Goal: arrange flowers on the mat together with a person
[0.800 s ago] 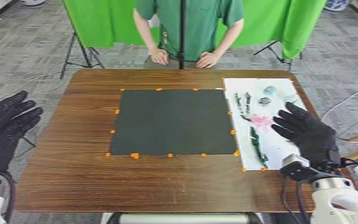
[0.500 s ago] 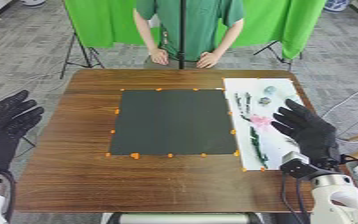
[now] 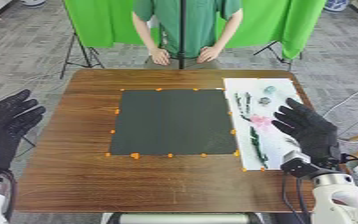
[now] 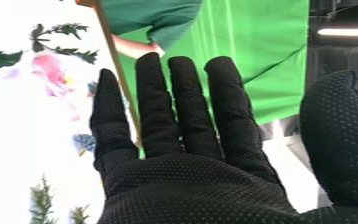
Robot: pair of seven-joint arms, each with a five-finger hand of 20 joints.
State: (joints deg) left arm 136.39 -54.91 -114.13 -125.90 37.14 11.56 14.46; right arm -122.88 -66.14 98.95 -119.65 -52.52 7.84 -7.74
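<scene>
Holding nothing, the robot's right hand (image 3: 313,137) has its fingers straight and wide, thumb well out, at the outer edge of the white sheet (image 3: 245,84), presumably so a stem can be picked up without crossing the surface (image 3: 158,187). The left hand (image 3: 5,122), also empty, is off the opposite side, which leaves the middle free for work.

On the sheet, a long green stem (image 3: 256,147) lies nearest, then a pink flower (image 3: 261,122), then dark sprigs (image 3: 247,102) and small bluish blooms (image 3: 270,90). Set apart like this, each could be taken singly. Just beside the sheet is the dark mat (image 3: 174,122), ringed by orange marks (image 3: 135,156) that probably fix its place. It bears no flowers, so the arranging seems to be at its start; choosing a first stem would come next.
</scene>
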